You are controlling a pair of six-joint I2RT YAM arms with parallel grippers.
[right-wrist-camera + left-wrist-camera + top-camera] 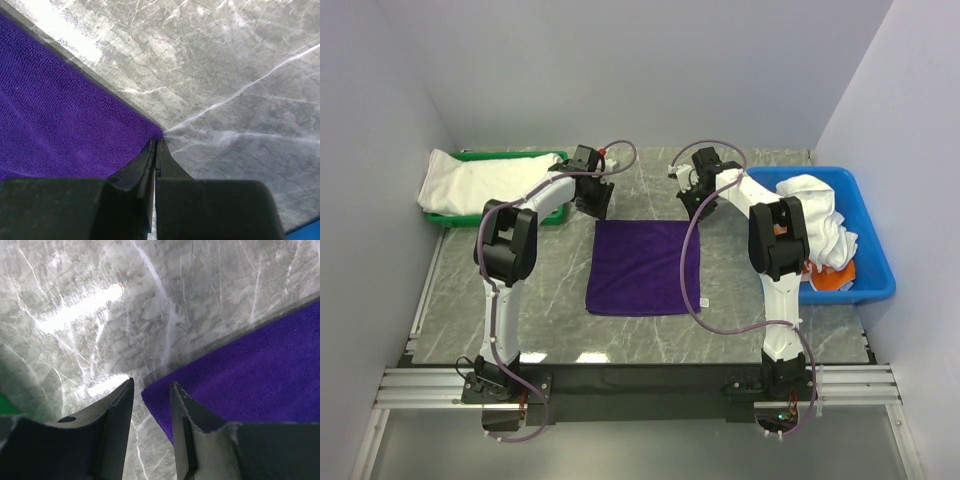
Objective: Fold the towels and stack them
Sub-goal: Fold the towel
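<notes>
A deep purple towel (642,266) lies flat in the middle of the marble table. My left gripper (601,207) is at its far left corner. In the left wrist view this gripper (151,382) stands partly open, its fingers astride the corner of the purple towel (240,370), with bare marble showing in the gap. My right gripper (691,205) is at the far right corner. In the right wrist view it (156,140) is shut, its tips pinched on the very corner of the purple towel (65,115). A white towel (480,180) lies in the green tray.
The green tray (510,156) stands at the far left. At the right, a blue bin (875,270) holds bunched white towels (820,215) and an orange one (830,278). Grey walls close in the back and both sides.
</notes>
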